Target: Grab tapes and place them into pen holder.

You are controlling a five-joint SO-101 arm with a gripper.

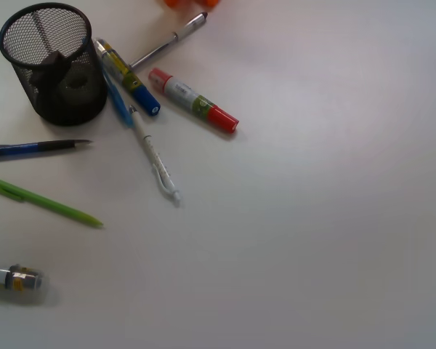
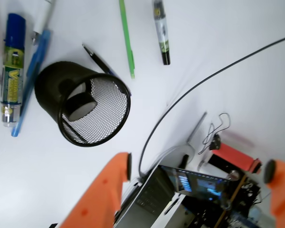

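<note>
White table: no tape rolls left lying out. Black wire-mesh cylindrical pen holder stands upright at the markers. Dark tape rolls rest inside it. Orange-fingered gripper spread wide, empty; judged best retracted straight, clear of the rim.

The gripper is seen in the wrist view as two orange plastic fingers, smooth and matte, each tipped with a dark rounded pad. Small dark holes are noted on the nearer finger's face. In the front view, only an orange edge is visible at the top.
</note>
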